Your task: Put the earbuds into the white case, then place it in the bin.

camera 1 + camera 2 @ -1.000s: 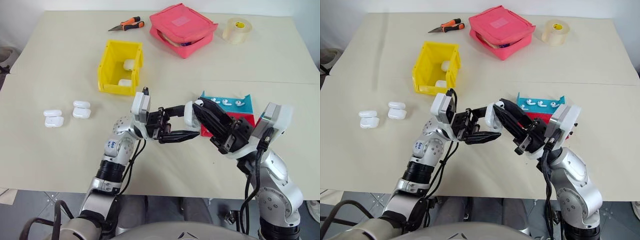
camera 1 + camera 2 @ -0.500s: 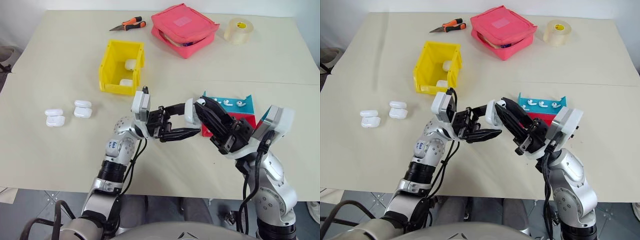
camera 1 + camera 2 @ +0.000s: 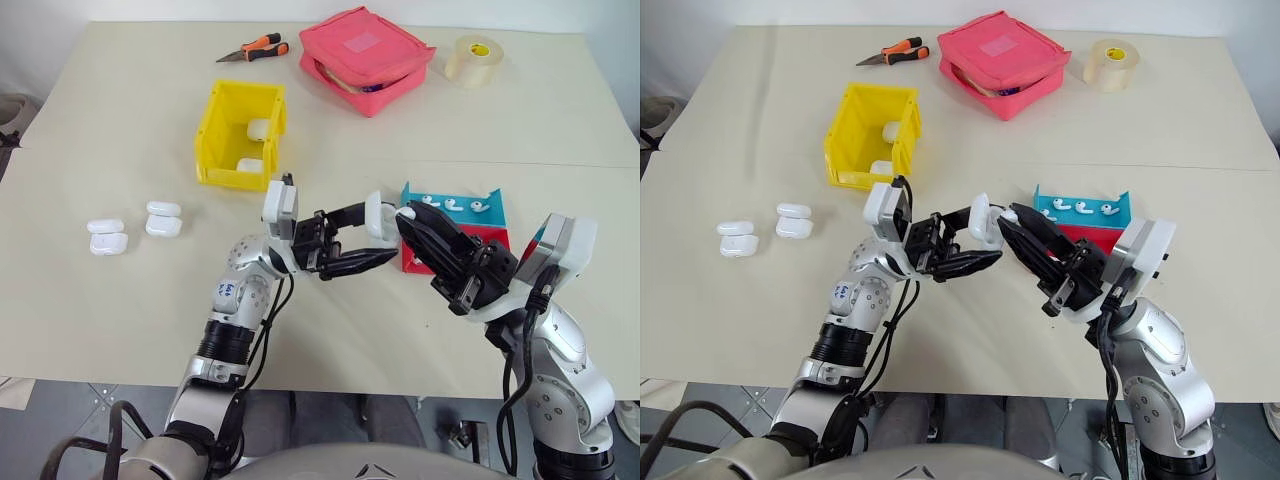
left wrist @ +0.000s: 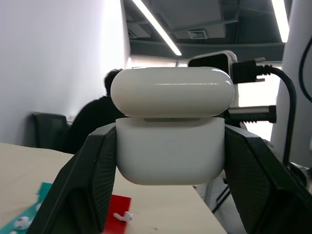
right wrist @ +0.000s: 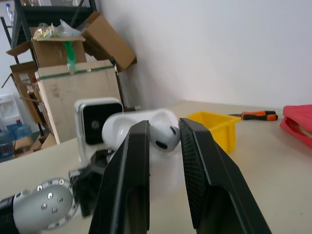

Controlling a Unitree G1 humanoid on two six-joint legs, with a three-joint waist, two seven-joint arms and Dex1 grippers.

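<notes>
Case [image 3: 377, 217]: between the left gripper [image 3: 372, 239] jaws, above the table [image 3: 120, 310]. Earbud [image 5: 163, 137]: between the right gripper [image 3: 408, 218] jaws, just beside the case, perhaps touching it. Trays [image 3: 470, 222]: behind the right jaws. Bin [image 3: 222, 137]: beyond the left jaws, two cases inside. Spare cases [image 3: 135, 229]: well left of both.

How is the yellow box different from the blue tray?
The yellow bin has tall walls; the blue tray is shallow. The bin holds two white cases; the tray holds tiny white earbuds. The bin sits on the robot's left side of the table; the tray is on its right. Both are open-topped and rest on the table.
</notes>
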